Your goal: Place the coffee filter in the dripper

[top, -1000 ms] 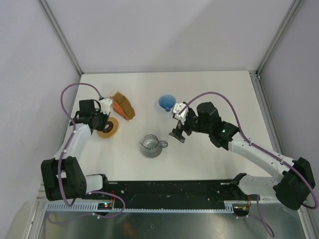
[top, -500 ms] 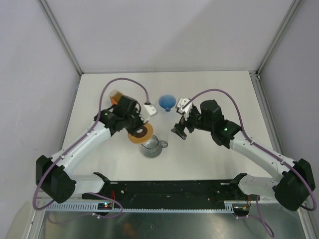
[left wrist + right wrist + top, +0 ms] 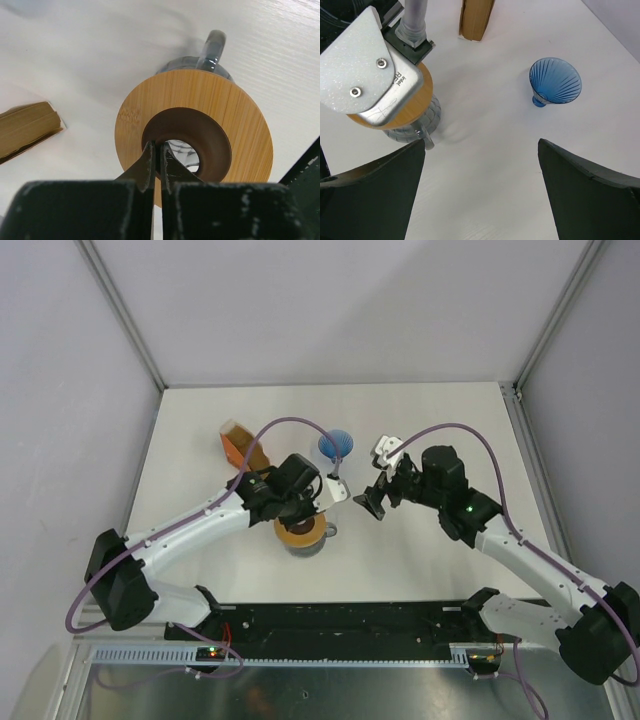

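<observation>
The blue ribbed dripper (image 3: 337,445) stands on the white table, rim up; it also shows in the right wrist view (image 3: 555,81). No loose coffee filter is in view, only the orange packet of stacked tan papers (image 3: 240,443). My left gripper (image 3: 296,520) is shut on the inner rim of the round tan-orange ring (image 3: 200,107) and holds it over the clear glass carafe (image 3: 212,47). My right gripper (image 3: 375,502) is open and empty, above bare table between carafe and dripper, a little right of the carafe.
The packet lies at the back left (image 3: 476,17), left of the dripper. The carafe (image 3: 305,540) sits mid-table under the ring (image 3: 300,533). The left arm's silver wrist mount (image 3: 365,65) is close to my right gripper. Grey walls enclose the table.
My left gripper has carried the ring from the left of the table rightward to above the carafe. My right gripper has shifted slightly right and back, still open.
</observation>
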`<state>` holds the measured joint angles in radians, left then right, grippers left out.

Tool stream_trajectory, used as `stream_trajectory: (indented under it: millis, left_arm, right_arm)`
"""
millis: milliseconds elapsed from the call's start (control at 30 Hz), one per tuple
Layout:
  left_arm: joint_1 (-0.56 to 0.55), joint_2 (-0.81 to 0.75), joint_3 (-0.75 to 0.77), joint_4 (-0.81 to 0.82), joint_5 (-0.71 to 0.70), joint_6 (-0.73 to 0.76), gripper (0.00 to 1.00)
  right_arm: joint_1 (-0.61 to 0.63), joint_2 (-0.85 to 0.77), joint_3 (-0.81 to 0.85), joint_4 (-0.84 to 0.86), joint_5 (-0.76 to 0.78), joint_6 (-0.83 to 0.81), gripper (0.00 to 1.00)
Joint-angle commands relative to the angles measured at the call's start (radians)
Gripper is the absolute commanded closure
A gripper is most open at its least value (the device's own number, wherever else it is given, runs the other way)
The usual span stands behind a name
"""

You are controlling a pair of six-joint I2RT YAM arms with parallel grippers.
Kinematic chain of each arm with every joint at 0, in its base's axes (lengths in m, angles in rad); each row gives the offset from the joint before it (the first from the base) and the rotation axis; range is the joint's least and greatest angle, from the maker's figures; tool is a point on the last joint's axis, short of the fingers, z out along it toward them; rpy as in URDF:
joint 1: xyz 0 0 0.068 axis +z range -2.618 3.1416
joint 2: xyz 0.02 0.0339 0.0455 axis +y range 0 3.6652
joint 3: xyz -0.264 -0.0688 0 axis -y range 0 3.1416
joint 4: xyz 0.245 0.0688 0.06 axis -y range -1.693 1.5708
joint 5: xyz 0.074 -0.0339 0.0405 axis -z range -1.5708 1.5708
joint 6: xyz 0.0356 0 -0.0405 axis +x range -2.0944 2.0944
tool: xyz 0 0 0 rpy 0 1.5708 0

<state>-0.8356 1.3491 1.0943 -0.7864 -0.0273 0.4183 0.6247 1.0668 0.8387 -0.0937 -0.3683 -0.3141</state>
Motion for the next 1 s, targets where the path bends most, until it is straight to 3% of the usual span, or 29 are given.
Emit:
stream_trajectory:
  millis: [0, 367, 700, 967]
  left_arm:
    - [-0.014, -0.002, -0.007, 0.076, -0.078, -0.004, 1.0]
    - [-0.016, -0.007, -0.081, 0.153, -0.106, 0.006, 1.0]
    - [-0.016, -0.014, -0.098, 0.158, -0.042, -0.003, 0.96]
    - [-0.016, -0.031, -0.088, 0.146, -0.08, -0.008, 0.75]
  right_arm:
    - [-0.018, -0.043, -0.011, 0.053, -0.029, 0.022, 0.01]
    - [-0.029, -0.048, -0.013, 0.046, -0.049, 0.025, 0.01]
    - [-0.03, -0.055, -0.014, 0.043, -0.055, 0.024, 0.01]
    - [-0.036, -0.047, -0.013, 0.054, -0.049, 0.032, 0.01]
